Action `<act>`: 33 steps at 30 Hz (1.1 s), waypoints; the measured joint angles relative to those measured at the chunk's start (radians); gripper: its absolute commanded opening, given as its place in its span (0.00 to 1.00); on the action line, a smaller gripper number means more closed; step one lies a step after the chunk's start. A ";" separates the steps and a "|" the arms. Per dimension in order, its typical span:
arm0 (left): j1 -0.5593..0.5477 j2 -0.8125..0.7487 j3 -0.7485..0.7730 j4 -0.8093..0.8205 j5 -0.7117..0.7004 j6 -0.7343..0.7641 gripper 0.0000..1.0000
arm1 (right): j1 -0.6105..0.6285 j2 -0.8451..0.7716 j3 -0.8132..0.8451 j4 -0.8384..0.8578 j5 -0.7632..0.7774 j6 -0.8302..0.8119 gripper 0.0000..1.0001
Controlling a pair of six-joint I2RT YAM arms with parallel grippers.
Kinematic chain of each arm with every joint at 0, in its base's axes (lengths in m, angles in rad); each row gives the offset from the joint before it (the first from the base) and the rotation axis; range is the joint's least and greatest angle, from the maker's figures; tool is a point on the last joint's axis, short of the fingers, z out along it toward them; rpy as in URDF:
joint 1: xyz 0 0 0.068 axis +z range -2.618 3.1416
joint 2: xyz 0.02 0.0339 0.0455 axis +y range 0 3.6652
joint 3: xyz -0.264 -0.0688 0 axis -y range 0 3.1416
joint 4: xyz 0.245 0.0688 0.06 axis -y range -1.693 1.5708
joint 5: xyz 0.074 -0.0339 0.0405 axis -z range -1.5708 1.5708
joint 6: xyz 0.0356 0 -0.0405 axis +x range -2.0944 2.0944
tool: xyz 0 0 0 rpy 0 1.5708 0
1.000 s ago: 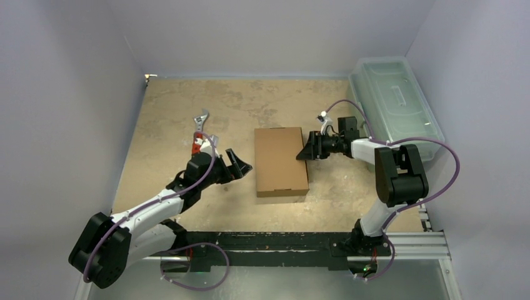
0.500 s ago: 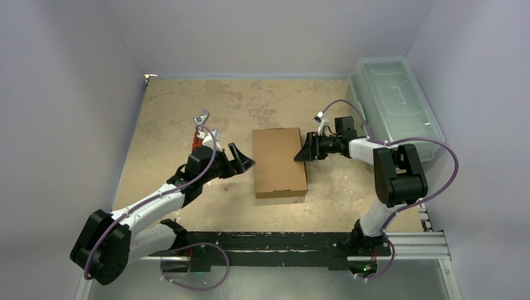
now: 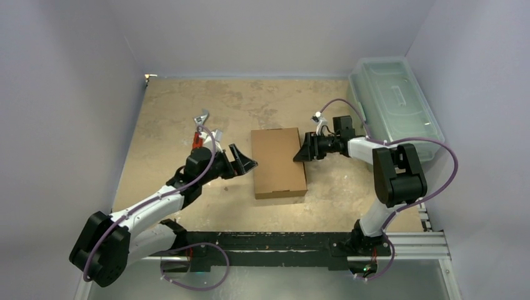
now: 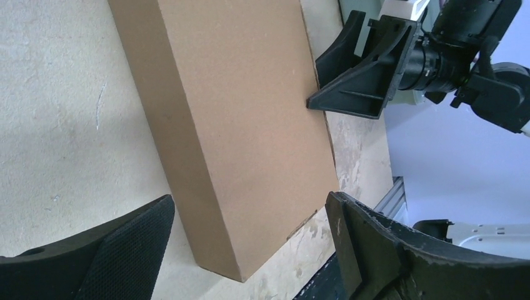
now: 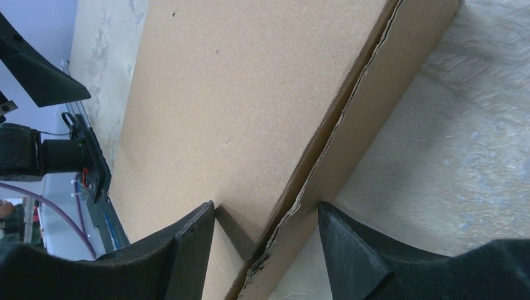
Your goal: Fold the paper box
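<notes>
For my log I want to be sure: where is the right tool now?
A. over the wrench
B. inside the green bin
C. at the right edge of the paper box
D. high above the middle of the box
C: in the right wrist view the right tool straddles the edge of the paper box.

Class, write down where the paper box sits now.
In the top view, the paper box lies closed near the middle of the table, between the left end effector on its left and the right end effector at its right edge.
</notes>
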 measured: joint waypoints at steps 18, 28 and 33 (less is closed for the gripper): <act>0.000 0.093 -0.041 0.031 -0.038 0.003 0.75 | 0.072 0.019 0.018 -0.008 0.001 -0.003 0.63; -0.001 0.190 -0.047 0.080 -0.057 -0.007 0.65 | 0.099 0.028 0.033 -0.013 -0.001 -0.006 0.63; -0.001 0.180 -0.072 0.102 -0.060 -0.012 0.60 | 0.099 0.028 0.034 -0.015 -0.001 -0.008 0.62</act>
